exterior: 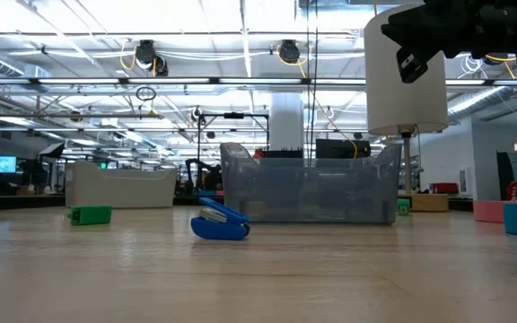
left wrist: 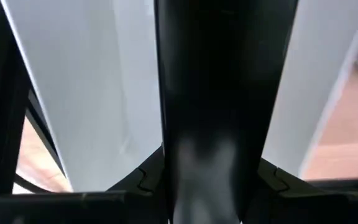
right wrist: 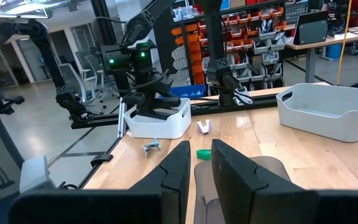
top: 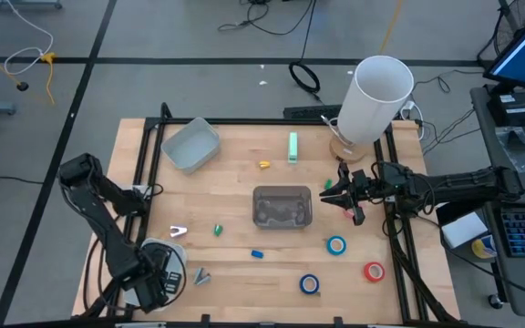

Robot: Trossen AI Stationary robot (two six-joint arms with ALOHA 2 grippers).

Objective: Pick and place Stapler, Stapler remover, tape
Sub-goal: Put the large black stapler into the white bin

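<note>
My left gripper (top: pixel 159 278) points down over the white bin (top: pixel 173 258) at the table's near left corner, shut on a black long thing, by its look a stapler (left wrist: pixel 222 93). A pale stapler remover (top: pixel 179 231) and a grey one (top: pixel 200 275) lie on the table beside that bin. Two blue tape rolls (top: pixel 336 244) (top: pixel 310 284) and a red one (top: pixel 374 271) lie flat at the near right. My right gripper (top: pixel 337 194) hangs level and slightly open, holding nothing, at the right end of the clear bin (top: pixel 283 206). My left gripper has the black stapler (right wrist: pixel 160 112) between its two fingers, coming at it from above and pointing down. In the left wrist view the stapler fills the middle and hides where the fingers meet it. The bin's white walls (left wrist: pixel 92 93) show on both sides of it.
A grey bin (top: pixel 191 144) stands at the far left and a tall white cylinder (top: pixel 376 100) at the far right. A green long piece (top: pixel 293 147), a yellow bit (top: pixel 264 165), a small green piece (top: pixel 217 230) and a blue one (top: pixel 257 254) lie around the clear bin.
</note>
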